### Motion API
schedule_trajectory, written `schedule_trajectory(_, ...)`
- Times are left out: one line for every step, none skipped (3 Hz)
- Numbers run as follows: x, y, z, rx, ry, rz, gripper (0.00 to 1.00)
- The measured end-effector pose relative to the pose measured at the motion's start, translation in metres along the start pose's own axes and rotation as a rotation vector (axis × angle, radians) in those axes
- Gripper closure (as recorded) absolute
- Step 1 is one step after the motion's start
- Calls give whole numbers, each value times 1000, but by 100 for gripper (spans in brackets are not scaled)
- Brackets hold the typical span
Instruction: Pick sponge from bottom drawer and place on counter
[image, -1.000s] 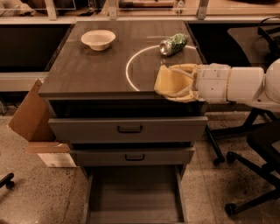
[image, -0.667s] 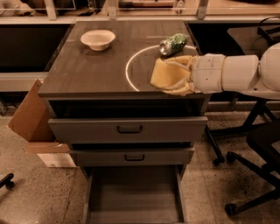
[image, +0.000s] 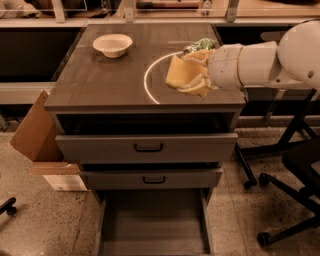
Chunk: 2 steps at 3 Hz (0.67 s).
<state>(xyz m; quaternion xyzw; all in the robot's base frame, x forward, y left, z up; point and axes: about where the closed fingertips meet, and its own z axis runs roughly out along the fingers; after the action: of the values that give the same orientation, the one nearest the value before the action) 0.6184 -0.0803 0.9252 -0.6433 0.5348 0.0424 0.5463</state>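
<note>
- Gripper (image: 194, 75) pinching sponge (image: 179, 72) over counter (image: 100, 82), inside white arc (image: 148, 80).
- Bottom drawer (image: 155, 227) pulled open.
- Bowl (image: 112, 45) far left on counter; green can (image: 202, 45) just behind gripper.

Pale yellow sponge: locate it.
Camera view, right: the sponge is held by the gripper over the dark counter, inside the white arc, near the green can.
</note>
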Motion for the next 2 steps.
schedule_trajectory(10, -8, 25, -2, 28, 37, 100)
schedule_trajectory(23, -19, 48, 17, 51, 76, 100)
